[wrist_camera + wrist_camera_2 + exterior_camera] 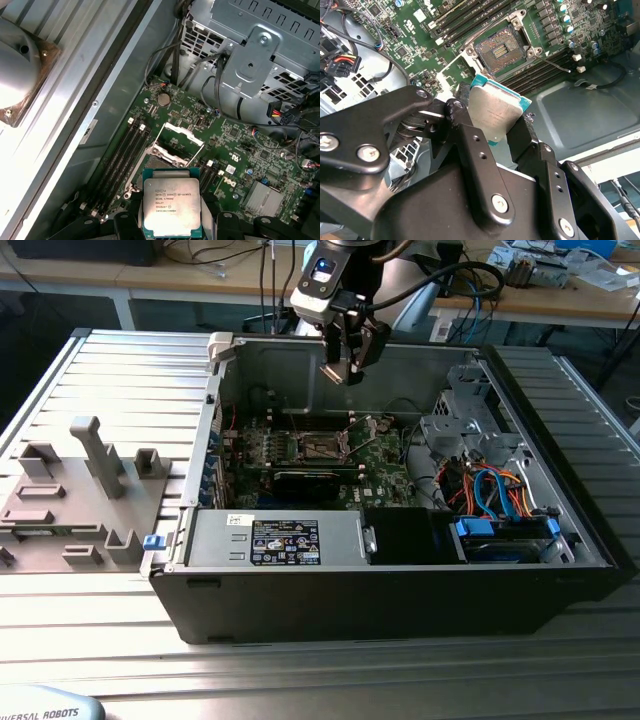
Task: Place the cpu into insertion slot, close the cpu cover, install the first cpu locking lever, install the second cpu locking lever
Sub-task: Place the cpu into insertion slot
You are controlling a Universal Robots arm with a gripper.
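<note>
One step is in hand, the 1st: the tool (346,366) is clenched on the cpu (171,206) by two opposite edges, metal top facing both wrist cams. In the exterior view it hangs high over the open pc case (400,590), well apart from the green motherboard (225,145). The socket (499,52) sits bare w/ contacts showing. The cpu cover (179,134) looks swung up & open beside it, so cover & both levers aren't done yet. My read: seating calls for the chip centred over the socket, edges squared to it, kept flat, eased straight down; any tilt risks the pins.
</note>
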